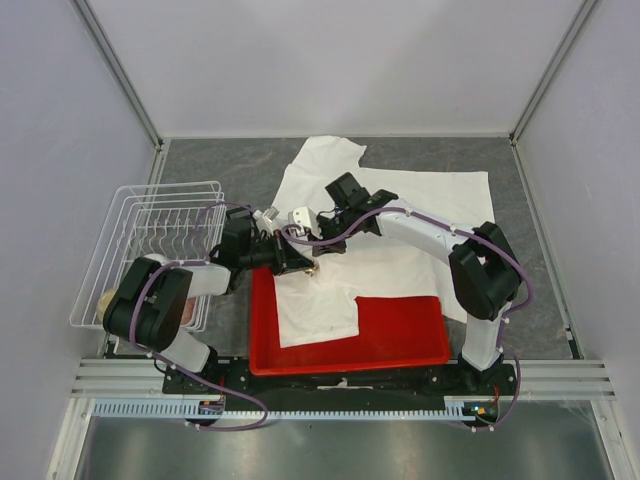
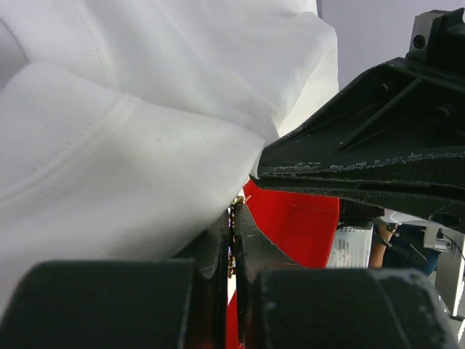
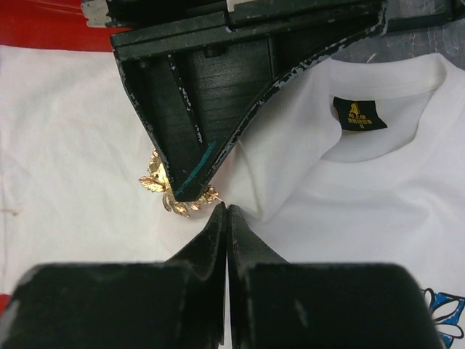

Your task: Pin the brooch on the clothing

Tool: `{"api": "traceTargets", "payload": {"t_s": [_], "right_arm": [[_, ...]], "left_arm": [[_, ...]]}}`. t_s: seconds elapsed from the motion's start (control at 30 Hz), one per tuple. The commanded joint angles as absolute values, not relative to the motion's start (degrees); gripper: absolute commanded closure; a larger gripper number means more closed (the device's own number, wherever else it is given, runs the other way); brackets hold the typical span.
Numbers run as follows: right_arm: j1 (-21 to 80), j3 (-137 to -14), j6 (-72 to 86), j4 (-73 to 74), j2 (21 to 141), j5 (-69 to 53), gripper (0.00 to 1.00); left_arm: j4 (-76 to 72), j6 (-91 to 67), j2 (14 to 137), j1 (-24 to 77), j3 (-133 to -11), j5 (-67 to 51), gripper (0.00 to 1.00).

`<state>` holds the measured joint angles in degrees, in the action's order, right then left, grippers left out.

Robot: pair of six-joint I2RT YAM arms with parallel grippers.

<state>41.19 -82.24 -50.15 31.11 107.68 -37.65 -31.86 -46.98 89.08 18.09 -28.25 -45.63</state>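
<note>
The likeliest failure is the brooch (image 3: pixel 161 182) twisting or slipping in the left gripper (image 2: pixel 234 218). Its jaws are closed on only one edge of the brooch, so any push against the T-shirt (image 3: pixel 73 145) could lever it loose. The thin pin could also skate over the cloth instead of piercing it. The right gripper (image 3: pixel 225 214) is fully closed, seemingly on a gathered fold of the T-shirt, and a tug could drag that fold away. The brooch sits at the left gripper's tips, gold leaves sticking out sideways, just beside the right gripper's tips. It is above the far rim of the red tray (image 1: pixel 400 330), toward its left end
</note>
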Motion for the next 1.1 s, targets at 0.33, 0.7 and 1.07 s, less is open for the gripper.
{"api": "traceTargets", "payload": {"t_s": [0.33,0.7,1.07], "right_arm": [[37.97,-85.35,-42.71,36.74,103.80,-45.53,0.46],[35.59,-85.43,-35.96,30.94,105.64,-43.42,0.48],[36.47,-82.79,-27.95,24.08,109.42,-43.07,0.50]], "left_arm": [[-36.65,-42.80,85.16,17.40,-29.44,-43.24,0.98],[-35.86,-42.71,85.16,17.40,-29.09,-43.33,0.98],[-37.00,-42.98,85.34,17.40,-29.36,-43.33,0.98]]}}
